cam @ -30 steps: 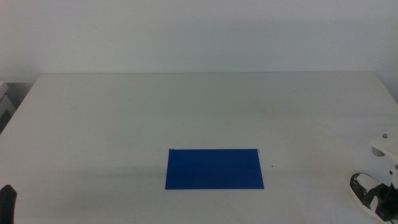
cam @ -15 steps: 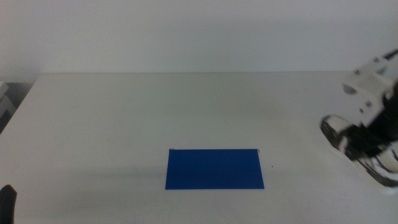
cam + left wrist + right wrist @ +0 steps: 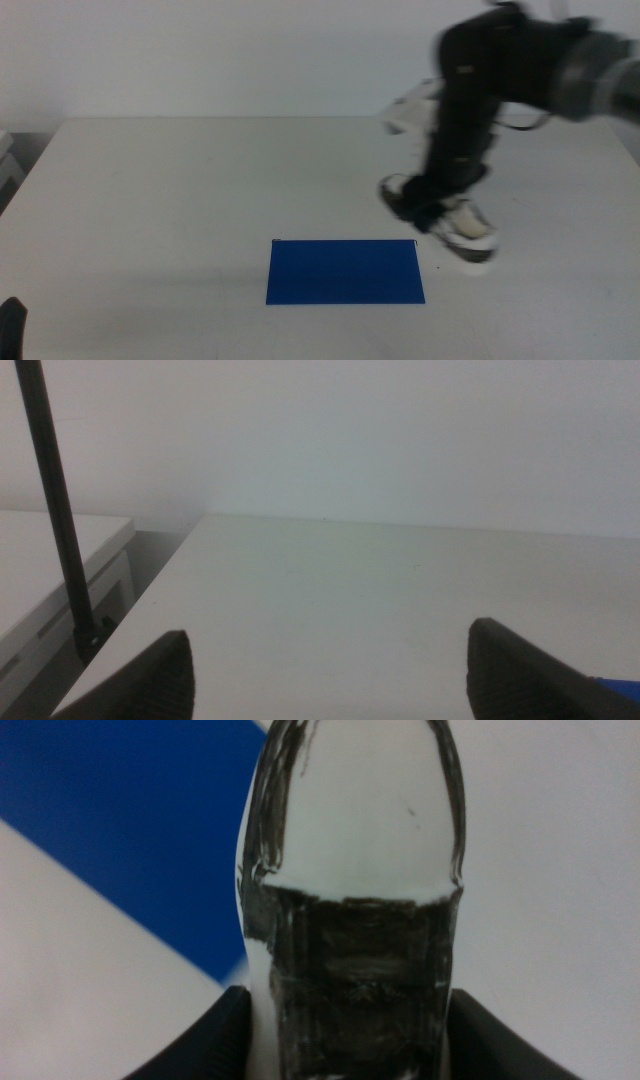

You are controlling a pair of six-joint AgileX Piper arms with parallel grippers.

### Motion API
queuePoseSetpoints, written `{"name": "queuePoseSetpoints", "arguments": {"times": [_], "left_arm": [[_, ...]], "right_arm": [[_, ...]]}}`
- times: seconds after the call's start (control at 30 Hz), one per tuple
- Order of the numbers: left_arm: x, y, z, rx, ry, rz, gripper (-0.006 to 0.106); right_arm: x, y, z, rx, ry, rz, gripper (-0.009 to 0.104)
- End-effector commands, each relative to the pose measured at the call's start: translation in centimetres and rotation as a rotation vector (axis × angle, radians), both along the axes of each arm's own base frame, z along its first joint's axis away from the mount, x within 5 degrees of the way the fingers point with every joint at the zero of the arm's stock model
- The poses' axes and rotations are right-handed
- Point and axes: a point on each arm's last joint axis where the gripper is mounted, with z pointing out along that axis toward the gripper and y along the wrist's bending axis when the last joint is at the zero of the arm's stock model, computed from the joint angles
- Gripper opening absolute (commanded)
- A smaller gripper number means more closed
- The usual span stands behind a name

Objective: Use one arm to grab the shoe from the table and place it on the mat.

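1. Since half a second ago, my right pincer (image 3: pixel 440 212) has carried the shoe (image 3: pixel 452 222) leftward, clamped on it above the table (image 3: pixel 180 190), just right of the mat (image 3: pixel 345 271).
2. Only the right wrist view shows the toe over blue.
3. I see the left pincer (image 3: pixel 330 660) open, waiting.

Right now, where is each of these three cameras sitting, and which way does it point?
Middle view: above the front edge, looking forward and down at the table, mat and the right gripper carrying the shoe.
Left wrist view: on the waiting arm, showing the left gripper, open.
Right wrist view: looks over the shoe between its jaws.
Middle and right wrist views share the shoe and the mat.
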Motion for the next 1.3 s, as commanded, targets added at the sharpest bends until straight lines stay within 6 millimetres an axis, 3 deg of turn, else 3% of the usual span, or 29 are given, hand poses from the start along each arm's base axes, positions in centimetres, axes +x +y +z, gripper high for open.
{"name": "queuePoseSetpoints", "arguments": {"times": [0.0, 0.17, 0.27, 0.33, 0.53, 0.6, 0.83, 1.27], "left_arm": [[0.0, -0.1, 0.6, -0.003, -0.082, -0.013, 0.094], [0.0, -0.1, 0.6, -0.003, -0.082, -0.013, 0.094], [0.0, -0.1, 0.6, -0.003, -0.082, -0.013, 0.094], [0.0, -0.1, 0.6, -0.003, -0.082, -0.013, 0.094], [0.0, -0.1, 0.6, -0.003, -0.082, -0.013, 0.094], [0.0, -0.1, 0.6, -0.003, -0.082, -0.013, 0.094], [0.0, -0.1, 0.6, -0.003, -0.082, -0.013, 0.094], [0.0, -0.1, 0.6, -0.003, -0.082, -0.013, 0.094]], "right_arm": [[0.3, 2.1, 2.5, 0.010, -0.055, 0.024, -0.004], [0.8, 6.1, 2.2, 0.039, -0.053, 0.061, -0.004], [0.4, 7.3, 1.7, 0.033, -0.053, 0.131, -0.004], [0.2, 7.8, 1.4, 0.009, -0.054, 0.243, -0.004], [-0.5, 9.1, 0.5, -0.040, -0.040, 0.801, -0.004], [-0.6, 9.3, 0.4, -0.034, -0.038, 0.884, -0.004], [-0.1, 9.3, -0.8, -0.051, -0.009, 0.763, -0.004], [0.3, 9.9, -3.1, -0.037, 0.042, 0.759, -0.004]]}}
